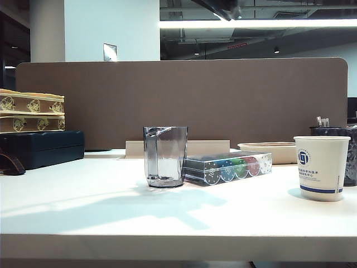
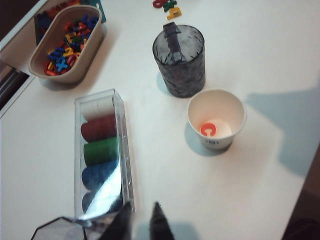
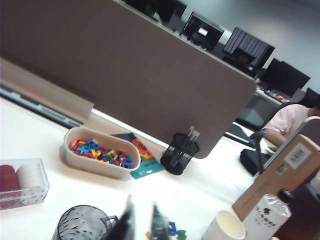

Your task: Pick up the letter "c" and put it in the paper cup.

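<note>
Red-orange letter "c" (image 2: 210, 129) inside paper cup (image 2: 216, 113) — left gripper (image 2: 141, 220), right gripper (image 3: 141, 220) seemingly near-closed, empty.

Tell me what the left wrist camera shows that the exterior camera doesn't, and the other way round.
Only the left wrist view: the letter "c" lying inside the paper cup, coloured letters in the beige tray, and the narrow, empty gap between the left gripper's fingertips, above the table.
Only the exterior view: the patterned boxes stacked on a dark case and the brown divider; the right gripper doesn't appear.
Both: the left gripper, the paper cup, the chip case, the grey plastic cup, and the dark pen holder.
</note>
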Controlling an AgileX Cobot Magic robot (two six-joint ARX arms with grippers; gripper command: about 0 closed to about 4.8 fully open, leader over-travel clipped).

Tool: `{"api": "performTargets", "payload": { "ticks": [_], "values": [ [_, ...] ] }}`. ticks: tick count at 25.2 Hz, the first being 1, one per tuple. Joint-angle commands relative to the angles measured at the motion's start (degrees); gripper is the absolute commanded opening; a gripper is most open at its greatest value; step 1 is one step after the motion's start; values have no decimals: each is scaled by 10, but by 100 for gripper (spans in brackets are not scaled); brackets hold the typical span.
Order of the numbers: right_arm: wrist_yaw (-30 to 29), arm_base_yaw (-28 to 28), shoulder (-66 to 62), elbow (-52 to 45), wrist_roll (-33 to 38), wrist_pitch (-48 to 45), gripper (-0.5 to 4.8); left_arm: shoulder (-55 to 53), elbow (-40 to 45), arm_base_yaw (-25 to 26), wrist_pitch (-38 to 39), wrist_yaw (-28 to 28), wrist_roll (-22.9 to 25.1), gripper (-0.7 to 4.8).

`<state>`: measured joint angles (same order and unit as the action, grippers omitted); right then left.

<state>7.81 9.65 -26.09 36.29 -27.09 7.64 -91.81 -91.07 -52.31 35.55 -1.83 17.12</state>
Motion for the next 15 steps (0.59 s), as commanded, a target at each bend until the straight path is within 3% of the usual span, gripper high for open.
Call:
{"api": "performTargets", "payload": {
  "ticks": [1,8,15],
  "values": [
    [2,0,29,3,8,31,30,18,0,0,36,-25,-2,19],
    [-2,0,105,3,29,124,30,99,54,0,60,-46,-9,16],
    [-5,0,110,3,36,168,16,226,167,0,60,-76,-42,16]
  ]
}}
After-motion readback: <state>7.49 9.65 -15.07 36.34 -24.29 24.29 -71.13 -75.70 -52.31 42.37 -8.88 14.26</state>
